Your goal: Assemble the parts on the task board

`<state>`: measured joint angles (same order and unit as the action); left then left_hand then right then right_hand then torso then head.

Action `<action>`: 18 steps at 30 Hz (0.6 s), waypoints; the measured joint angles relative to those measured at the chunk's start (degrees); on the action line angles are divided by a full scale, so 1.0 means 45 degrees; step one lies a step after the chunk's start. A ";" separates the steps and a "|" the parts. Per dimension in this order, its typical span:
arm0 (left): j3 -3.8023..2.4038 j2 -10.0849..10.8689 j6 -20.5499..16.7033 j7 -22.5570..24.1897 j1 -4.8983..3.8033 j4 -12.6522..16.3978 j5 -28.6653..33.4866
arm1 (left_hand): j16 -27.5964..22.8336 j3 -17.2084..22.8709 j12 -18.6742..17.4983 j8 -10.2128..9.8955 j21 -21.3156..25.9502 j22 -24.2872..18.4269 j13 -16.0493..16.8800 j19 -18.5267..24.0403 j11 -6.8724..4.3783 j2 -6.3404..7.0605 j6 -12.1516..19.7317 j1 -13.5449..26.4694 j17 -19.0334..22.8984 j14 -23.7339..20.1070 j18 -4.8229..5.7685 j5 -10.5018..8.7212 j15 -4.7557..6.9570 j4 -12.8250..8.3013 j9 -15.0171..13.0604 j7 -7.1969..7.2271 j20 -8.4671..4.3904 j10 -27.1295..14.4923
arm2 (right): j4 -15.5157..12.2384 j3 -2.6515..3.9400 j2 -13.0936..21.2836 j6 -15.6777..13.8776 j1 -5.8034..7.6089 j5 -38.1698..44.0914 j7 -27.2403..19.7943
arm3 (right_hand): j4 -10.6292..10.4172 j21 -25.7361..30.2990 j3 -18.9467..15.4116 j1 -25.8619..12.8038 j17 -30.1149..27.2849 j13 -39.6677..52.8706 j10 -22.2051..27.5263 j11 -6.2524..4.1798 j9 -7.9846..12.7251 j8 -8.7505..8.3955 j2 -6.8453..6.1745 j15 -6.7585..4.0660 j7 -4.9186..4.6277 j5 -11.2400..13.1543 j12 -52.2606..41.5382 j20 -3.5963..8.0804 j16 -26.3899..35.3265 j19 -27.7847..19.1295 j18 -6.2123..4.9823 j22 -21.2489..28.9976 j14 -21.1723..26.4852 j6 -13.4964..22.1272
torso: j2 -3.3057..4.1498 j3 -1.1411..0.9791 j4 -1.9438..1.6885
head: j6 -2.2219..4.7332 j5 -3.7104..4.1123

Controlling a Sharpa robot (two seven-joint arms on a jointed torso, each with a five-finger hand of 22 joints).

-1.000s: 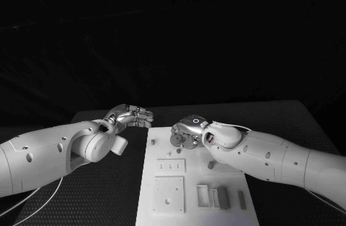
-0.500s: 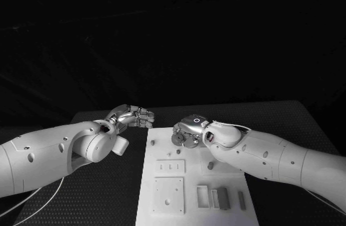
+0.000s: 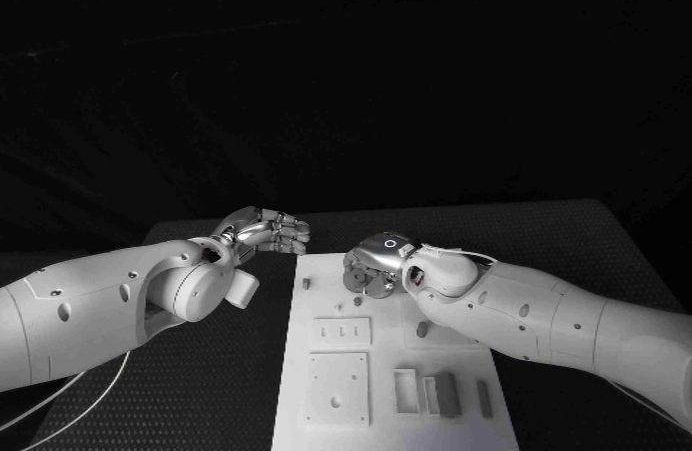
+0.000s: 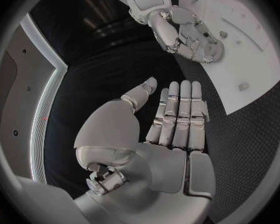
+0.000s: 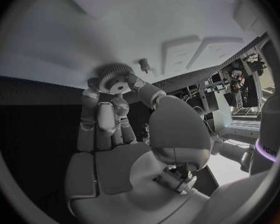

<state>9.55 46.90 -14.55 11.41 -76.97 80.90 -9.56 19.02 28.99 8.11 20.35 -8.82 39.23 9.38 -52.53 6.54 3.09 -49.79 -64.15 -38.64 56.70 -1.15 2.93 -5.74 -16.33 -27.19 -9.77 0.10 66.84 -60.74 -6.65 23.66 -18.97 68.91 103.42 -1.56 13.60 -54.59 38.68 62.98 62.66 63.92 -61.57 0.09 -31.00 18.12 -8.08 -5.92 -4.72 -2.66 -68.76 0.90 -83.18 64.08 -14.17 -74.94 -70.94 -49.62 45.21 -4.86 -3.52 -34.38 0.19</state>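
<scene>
The white task board [image 3: 325, 426] lies lengthwise in the middle of the table. My right hand [image 3: 375, 265] hovers over its far end and pinches a small toothed gear [image 5: 113, 79] between the thumb and fingertips. The gear hangs close above a short peg [image 5: 144, 63] that stands on the board [image 5: 115, 25]. My left hand [image 3: 265, 232] is off the board's far left corner, above the black table. Its fingers [image 4: 175, 115] are straight and side by side, the thumb apart, and it holds nothing. The left wrist view shows my right hand [image 4: 187, 31] over the board [image 4: 258, 64].
More pegs [image 3: 306, 283] [image 3: 423, 329] stand on the board. Two square plates [image 3: 342, 332] [image 3: 339, 389] lie along its left side, and several upright blocks [image 3: 440, 393] stand near its front right. Black table [image 3: 188, 401] surrounds the board.
My right hand has shifted very slightly over the board's far end, still holding the gear. The left hand has barely moved.
</scene>
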 measured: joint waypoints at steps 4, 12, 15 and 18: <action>0.0000 0.0001 0.0000 -0.0003 -0.0001 -0.0002 -0.0001 | 0.0000 0.0000 0.0000 0.0000 0.0000 0.0009 0.0000 0.0000 0.0000 0.0000 0.0000 0.0000 0.0000 0.0000 0.0000 0.0000 0.0000 0.0000 0.0000 0.0000 0.0000 0.0000 | 0.0033 -0.0007 -0.0051 -0.0030 -0.0007 -0.0068 -0.0025 | 0.0040 0.0006 0.0040 -0.0081 -0.0363 -0.0028 0.0241 0.0183 0.0136 -0.0303 -0.0095 0.0105 0.0101 0.0000 0.0100 0.0025 0.0078 -0.0074 -0.0036 0.0000 0.0332 -0.0431 | 0.0000 0.0002 0.0006 | -0.0017 -0.0011; 0.0000 0.0034 0.0000 -0.0014 -0.0018 0.0012 -0.0001 | 0.0000 0.0000 0.0000 -0.0015 0.0000 0.0008 -0.0002 0.0000 0.0000 0.0000 0.0045 0.0000 -0.0012 0.0000 0.0000 0.0000 0.0000 0.0000 0.0000 -0.0046 0.0000 0.0000 | 0.0252 -0.0026 -0.0001 0.0032 -0.0032 -0.0254 -0.0015 | 0.0001 0.0175 0.0106 -0.0094 -0.0857 -0.0214 0.0770 0.0712 0.0560 -0.1241 -0.0397 0.0626 -0.0855 0.0000 0.0445 -0.0130 0.0254 -0.0281 -0.0002 0.0002 0.1038 0.0522 | -0.0001 0.0012 0.0022 | -0.0012 -0.0013; 0.0000 0.0050 0.0001 -0.0035 -0.0025 0.0013 -0.0001 | -0.0014 -0.0046 0.0000 -0.0089 0.0000 0.0009 0.0010 0.0000 0.0000 0.0055 0.0154 0.0055 -0.0032 0.0000 0.0000 0.0000 0.0000 0.0046 0.0005 -0.0076 0.0000 0.0000 | 0.0323 -0.0028 -0.0025 0.0137 -0.0032 -0.0230 0.0034 | -0.0335 0.0325 0.0111 -0.0274 -0.0928 -0.0316 0.1020 0.0777 0.0611 -0.1291 -0.0364 0.0767 -0.0973 0.0000 0.0611 -0.0256 0.0373 -0.0504 0.0001 0.0002 0.1242 0.0640 | -0.0002 0.0012 0.0026 | -0.0005 -0.0001; 0.0000 0.0046 0.0007 -0.0059 -0.0029 0.0013 0.0000 | -0.0050 -0.0046 -0.0054 -0.0090 0.0047 0.0020 0.0012 0.0000 0.0046 0.0086 0.0175 0.0086 -0.0038 0.0000 0.0001 0.0000 0.0000 0.0046 0.0017 -0.0097 0.0000 -0.0046 | 0.0372 -0.0032 -0.0019 0.0223 -0.0033 -0.0222 0.0070 | -0.0407 0.0372 0.0120 -0.0305 -0.0956 -0.0378 0.1082 0.0801 0.0636 -0.1358 -0.0332 0.0756 -0.1066 0.0000 0.0643 -0.0294 0.0403 -0.0621 0.0001 0.0002 0.1347 0.0734 | -0.0001 0.0011 0.0029 | 0.0000 -0.0001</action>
<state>9.55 47.11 -14.52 11.15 -77.10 80.95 -9.56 18.80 28.79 7.87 19.95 -8.61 39.32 9.44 -52.53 6.75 3.48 -49.01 -63.76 -38.81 56.70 -1.15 2.93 -5.74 -16.12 -27.11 -10.21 0.11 66.63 -59.06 -6.79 23.57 -17.96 68.77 102.42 -1.25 11.76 -52.91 39.22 61.61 58.36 62.22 -56.70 3.69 -28.13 12.01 -9.57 -2.51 -9.52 -2.66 -65.87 -0.42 -81.37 61.29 -14.17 -74.93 -64.88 -46.31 45.21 -4.81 -3.38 -34.38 0.19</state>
